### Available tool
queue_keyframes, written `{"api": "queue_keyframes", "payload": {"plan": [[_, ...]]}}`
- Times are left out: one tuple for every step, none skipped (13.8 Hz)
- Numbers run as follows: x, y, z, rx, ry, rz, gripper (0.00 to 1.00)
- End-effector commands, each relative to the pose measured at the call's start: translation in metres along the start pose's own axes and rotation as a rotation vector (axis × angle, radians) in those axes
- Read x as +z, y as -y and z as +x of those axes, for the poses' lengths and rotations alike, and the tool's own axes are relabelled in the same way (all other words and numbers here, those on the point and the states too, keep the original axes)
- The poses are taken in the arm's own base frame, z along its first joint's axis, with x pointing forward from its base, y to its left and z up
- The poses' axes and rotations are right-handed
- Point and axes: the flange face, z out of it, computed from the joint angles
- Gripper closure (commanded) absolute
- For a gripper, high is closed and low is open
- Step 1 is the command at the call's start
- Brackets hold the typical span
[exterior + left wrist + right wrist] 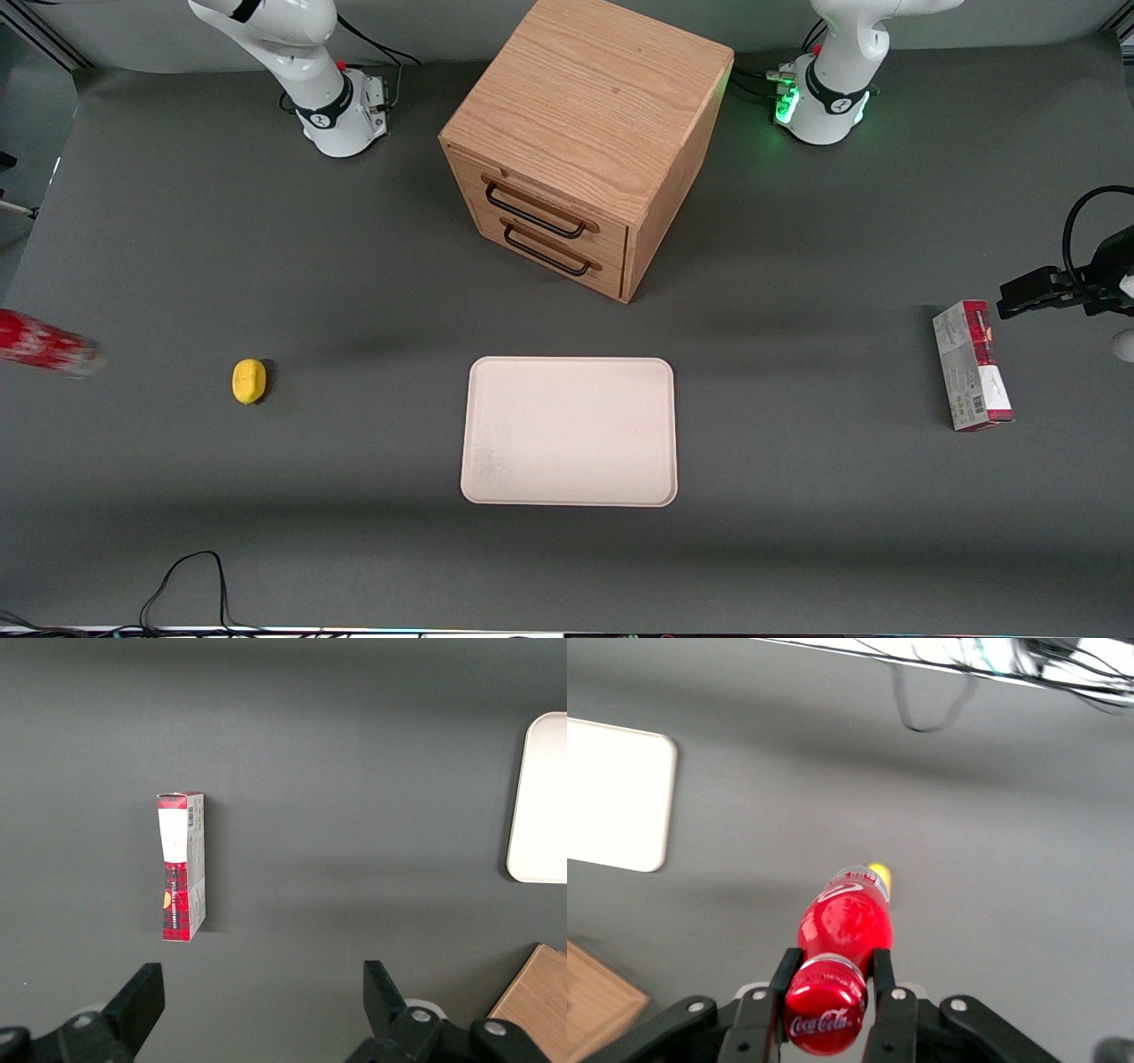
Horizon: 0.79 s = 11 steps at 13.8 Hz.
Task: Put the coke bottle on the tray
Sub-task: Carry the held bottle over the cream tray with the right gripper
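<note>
The coke bottle (844, 923), slim and red with a red cap, hangs in my right gripper (830, 967), whose fingers (785, 970) are shut on its neck just below the cap. In the front view the bottle (44, 344) shows blurred at the frame's edge, lifted off the table at the working arm's end; the gripper itself is out of that view. The cream tray (570, 431) lies flat on the table nearer the front camera than the drawer box. It also shows in the right wrist view (616, 802) and in the left wrist view (540, 797).
A yellow lemon (249, 381) lies on the mat between the bottle and the tray, also seen under the bottle (879, 875). A wooden drawer box (585, 142) stands at the table's middle. A red-and-grey carton (972, 365) lies toward the parked arm's end.
</note>
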Motion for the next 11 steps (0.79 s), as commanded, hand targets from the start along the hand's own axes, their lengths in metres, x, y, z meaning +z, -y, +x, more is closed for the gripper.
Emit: {"api": "queue_keyframes", "payload": {"plan": [[-0.002, 0.119, 0.012, 0.029, -0.022, -0.007, 1.0], [0.005, 0.161, 0.019, 0.043, -0.045, 0.004, 1.0], [0.013, 0.203, 0.026, 0.053, -0.068, 0.017, 1.0], [0.024, 0.245, 0.029, 0.059, -0.082, 0.03, 1.0], [0.036, 0.281, 0.032, 0.082, -0.096, 0.042, 1.0], [0.044, 0.311, 0.032, 0.094, -0.11, 0.048, 1.0], [0.05, 0.334, 0.03, 0.088, -0.118, 0.044, 1.0], [0.054, 0.352, 0.028, 0.083, -0.132, 0.03, 1.0], [0.059, 0.369, 0.026, 0.081, -0.139, 0.021, 1.0], [0.067, 0.386, 0.023, 0.084, -0.135, 0.019, 1.0], [0.076, 0.394, 0.024, 0.091, -0.129, 0.02, 1.0]]}}
